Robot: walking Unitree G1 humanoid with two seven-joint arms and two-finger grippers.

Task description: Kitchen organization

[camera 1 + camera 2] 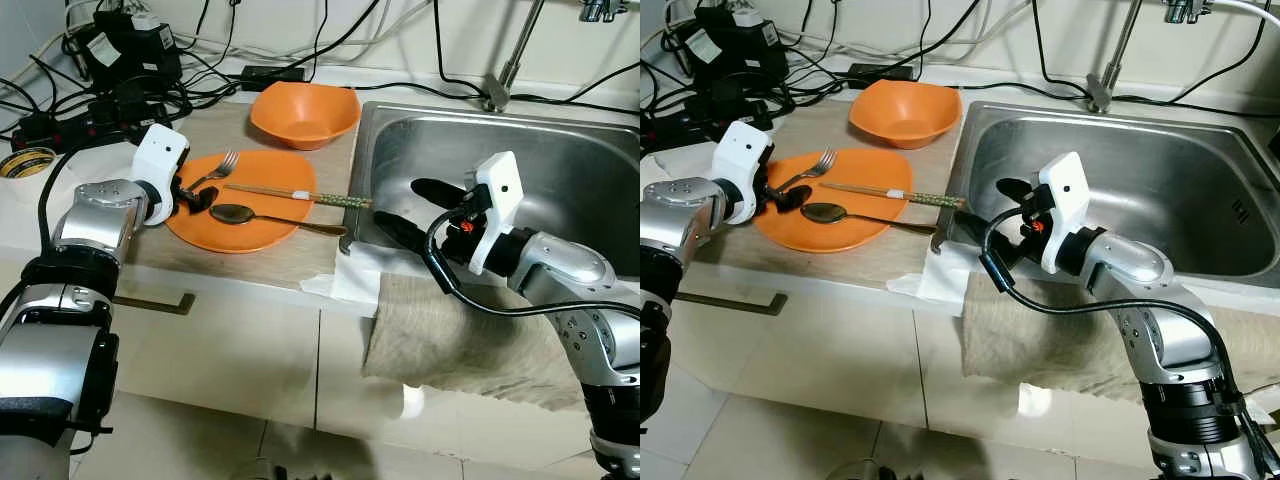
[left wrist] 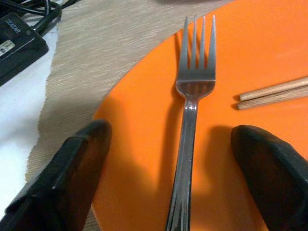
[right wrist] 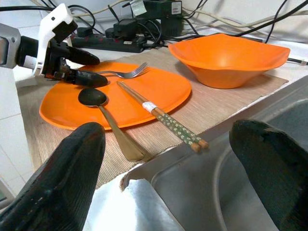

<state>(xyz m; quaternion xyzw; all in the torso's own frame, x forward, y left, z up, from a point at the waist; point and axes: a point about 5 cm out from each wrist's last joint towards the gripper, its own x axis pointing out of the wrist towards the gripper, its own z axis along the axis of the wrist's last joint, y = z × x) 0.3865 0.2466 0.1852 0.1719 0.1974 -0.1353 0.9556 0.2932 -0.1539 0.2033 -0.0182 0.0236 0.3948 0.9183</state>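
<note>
An orange plate (image 1: 250,225) lies on the counter mat and carries a fork (image 1: 216,170), a dark spoon (image 1: 234,213) and a pair of chopsticks (image 1: 285,193). The chopstick tips and the spoon handle reach toward the sink (image 1: 560,170). Behind the plate stands an orange bowl (image 1: 305,115). My left gripper (image 1: 203,195) is open at the plate's left rim, its fingers (image 2: 72,178) on either side of the fork handle (image 2: 185,144). My right gripper (image 1: 398,205) is open and holds nothing, over the sink's left edge and facing the plate.
A grey cloth (image 1: 460,335) hangs over the counter front below the sink, with white paper (image 1: 350,278) beside it. Power strips and cables (image 1: 120,70) crowd the back left, near a tape roll (image 1: 26,160). The faucet (image 1: 510,60) rises behind the sink.
</note>
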